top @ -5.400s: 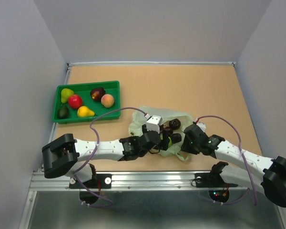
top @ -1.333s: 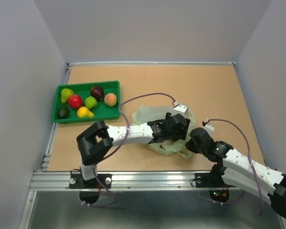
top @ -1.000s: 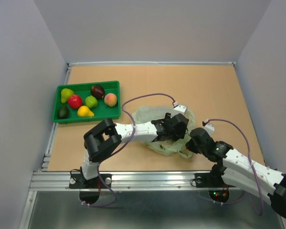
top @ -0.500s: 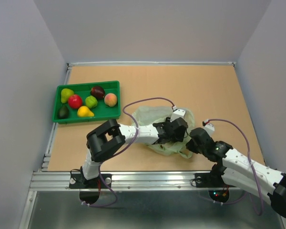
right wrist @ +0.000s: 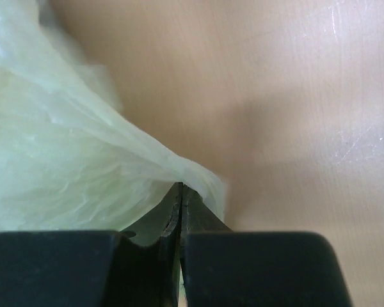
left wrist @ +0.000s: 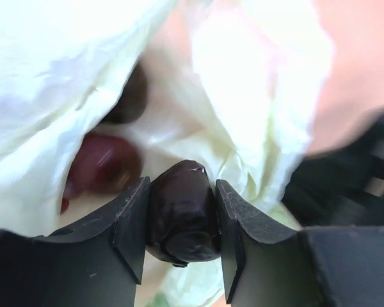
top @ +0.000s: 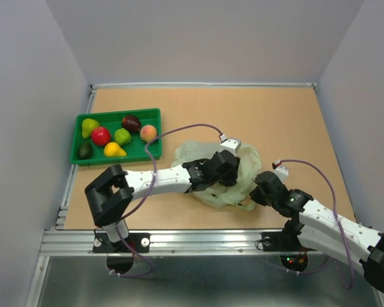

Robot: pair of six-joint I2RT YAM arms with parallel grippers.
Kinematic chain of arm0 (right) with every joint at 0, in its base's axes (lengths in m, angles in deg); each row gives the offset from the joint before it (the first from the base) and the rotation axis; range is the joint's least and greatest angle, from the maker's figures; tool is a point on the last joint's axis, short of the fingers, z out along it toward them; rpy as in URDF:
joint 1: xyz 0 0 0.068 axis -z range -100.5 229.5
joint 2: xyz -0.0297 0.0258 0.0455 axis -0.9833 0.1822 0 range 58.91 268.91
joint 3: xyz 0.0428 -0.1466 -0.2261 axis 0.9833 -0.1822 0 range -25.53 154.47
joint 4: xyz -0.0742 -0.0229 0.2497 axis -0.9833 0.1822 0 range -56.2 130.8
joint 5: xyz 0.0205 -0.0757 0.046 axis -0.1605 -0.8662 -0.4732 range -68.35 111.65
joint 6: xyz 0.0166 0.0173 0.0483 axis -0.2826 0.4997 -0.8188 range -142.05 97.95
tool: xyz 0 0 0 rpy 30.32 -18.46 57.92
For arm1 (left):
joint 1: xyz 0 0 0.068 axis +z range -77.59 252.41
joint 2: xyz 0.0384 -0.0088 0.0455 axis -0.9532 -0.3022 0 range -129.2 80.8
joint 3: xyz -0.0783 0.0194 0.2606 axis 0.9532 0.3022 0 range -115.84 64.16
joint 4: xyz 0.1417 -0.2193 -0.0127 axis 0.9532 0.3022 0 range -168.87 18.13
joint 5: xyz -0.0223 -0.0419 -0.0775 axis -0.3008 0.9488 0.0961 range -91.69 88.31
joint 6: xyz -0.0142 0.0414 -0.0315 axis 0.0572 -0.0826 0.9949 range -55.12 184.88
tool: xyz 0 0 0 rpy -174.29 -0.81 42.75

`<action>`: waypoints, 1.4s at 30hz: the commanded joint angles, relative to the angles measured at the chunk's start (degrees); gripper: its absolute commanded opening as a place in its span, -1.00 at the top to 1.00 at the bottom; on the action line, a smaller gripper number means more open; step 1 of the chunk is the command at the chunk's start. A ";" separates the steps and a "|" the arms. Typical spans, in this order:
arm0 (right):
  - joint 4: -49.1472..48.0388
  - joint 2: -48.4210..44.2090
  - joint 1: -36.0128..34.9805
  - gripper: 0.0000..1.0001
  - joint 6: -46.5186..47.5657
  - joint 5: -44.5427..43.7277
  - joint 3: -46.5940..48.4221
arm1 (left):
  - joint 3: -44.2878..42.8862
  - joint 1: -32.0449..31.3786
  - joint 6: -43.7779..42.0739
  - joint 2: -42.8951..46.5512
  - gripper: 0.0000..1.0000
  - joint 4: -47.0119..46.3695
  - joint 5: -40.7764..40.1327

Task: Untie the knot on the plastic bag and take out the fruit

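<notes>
Fruit (left wrist: 182, 217) in left claw (left wrist: 182, 192)

A tan, matte tabletop (top: 275, 121) fills the middle of the overhead view, evenly lit with only soft shadows. Plain pale grey-lavender walls close it in on three sides: a back wall (top: 205, 38), a left wall (top: 25, 128) and a right wall (top: 365, 96). A thin white strip (top: 205, 84) runs along the table's far edge below the back wall. A silver metal rail (top: 205, 240) lies along the near edge, with a dull grey surface (top: 198, 281) below it. Seen close up, the tabletop shows fine pale scratches.
</notes>
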 commanded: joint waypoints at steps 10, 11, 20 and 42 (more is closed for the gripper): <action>0.05 -0.80 -0.14 0.99 0.20 -2.21 -0.21 | -6.26 4.32 -10.37 14.20 0.81 -0.34 8.71; 0.05 -0.98 -0.14 0.99 0.29 -2.03 -0.39 | -6.17 5.02 -10.37 13.85 0.81 -0.34 8.53; 0.13 -1.25 -0.14 0.98 1.43 -2.47 0.84 | 0.06 14.41 -5.54 23.06 0.81 -1.57 7.39; 0.93 -1.24 -0.14 0.38 10.13 -0.89 6.38 | 11.84 59.95 -1.05 17.09 -0.07 -1.57 3.17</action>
